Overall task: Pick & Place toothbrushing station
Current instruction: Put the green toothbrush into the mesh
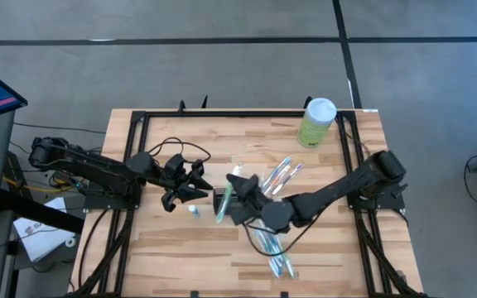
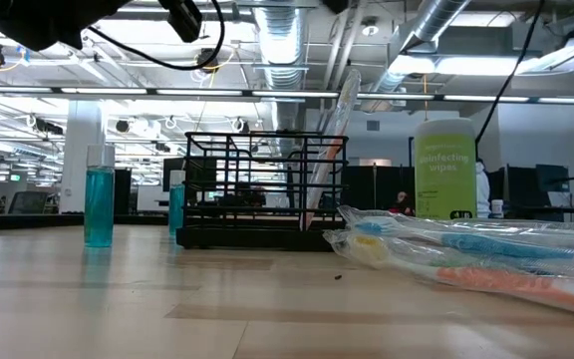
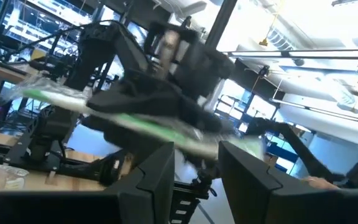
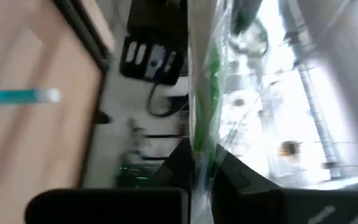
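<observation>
Right gripper (image 1: 232, 203) clamping wrapped green toothbrush (image 1: 222, 204), wooden table (image 1: 180, 248), grey floor (image 1: 222, 66)

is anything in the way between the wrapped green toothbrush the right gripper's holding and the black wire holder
Nothing visible. The right gripper is shut on the wrapped green toothbrush, which already hangs over the black wire holder. The left gripper waits just beside it, off the toothbrush's path. The loose wrapped toothbrushes lie off to the side.
</observation>
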### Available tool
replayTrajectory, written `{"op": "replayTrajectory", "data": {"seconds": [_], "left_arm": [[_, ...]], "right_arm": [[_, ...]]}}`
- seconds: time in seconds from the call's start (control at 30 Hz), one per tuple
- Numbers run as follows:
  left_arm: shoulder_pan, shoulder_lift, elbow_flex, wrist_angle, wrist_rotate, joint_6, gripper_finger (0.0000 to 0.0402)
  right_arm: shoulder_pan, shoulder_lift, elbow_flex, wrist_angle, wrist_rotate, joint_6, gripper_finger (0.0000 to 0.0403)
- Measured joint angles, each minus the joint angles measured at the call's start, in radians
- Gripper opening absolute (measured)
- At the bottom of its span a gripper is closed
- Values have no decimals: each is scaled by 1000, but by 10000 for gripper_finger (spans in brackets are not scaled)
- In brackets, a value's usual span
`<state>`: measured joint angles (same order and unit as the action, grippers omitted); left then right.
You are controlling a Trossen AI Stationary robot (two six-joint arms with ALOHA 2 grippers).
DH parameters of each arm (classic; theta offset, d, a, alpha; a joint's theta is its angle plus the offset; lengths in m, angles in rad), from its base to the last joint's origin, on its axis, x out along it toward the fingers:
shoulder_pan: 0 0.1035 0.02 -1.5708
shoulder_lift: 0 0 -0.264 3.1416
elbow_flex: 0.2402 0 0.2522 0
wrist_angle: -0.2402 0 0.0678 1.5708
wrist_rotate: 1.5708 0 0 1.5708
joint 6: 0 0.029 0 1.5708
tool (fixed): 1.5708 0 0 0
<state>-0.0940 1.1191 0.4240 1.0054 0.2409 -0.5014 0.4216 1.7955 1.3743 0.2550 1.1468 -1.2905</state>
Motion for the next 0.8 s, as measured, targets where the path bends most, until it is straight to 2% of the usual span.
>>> {"op": "replayTrajectory", "data": {"seconds": [0.13, 0.27, 0.4, 0.8], "left_arm": [[0, 0, 0, 1, 0, 1, 118], [0, 0, 0, 5, 0, 24, 116], [0, 0, 0, 6, -6, 33, 116], [0, 0, 0, 6, -8, 59, 116]], "right_arm": [[4, -137, 0, -361, -170, 483, 14], [3, -240, -1, -528, -330, 800, 14], [3, -304, -47, -513, -444, 943, 14], [-5, -393, -287, -296, -524, 1182, 14]]}}
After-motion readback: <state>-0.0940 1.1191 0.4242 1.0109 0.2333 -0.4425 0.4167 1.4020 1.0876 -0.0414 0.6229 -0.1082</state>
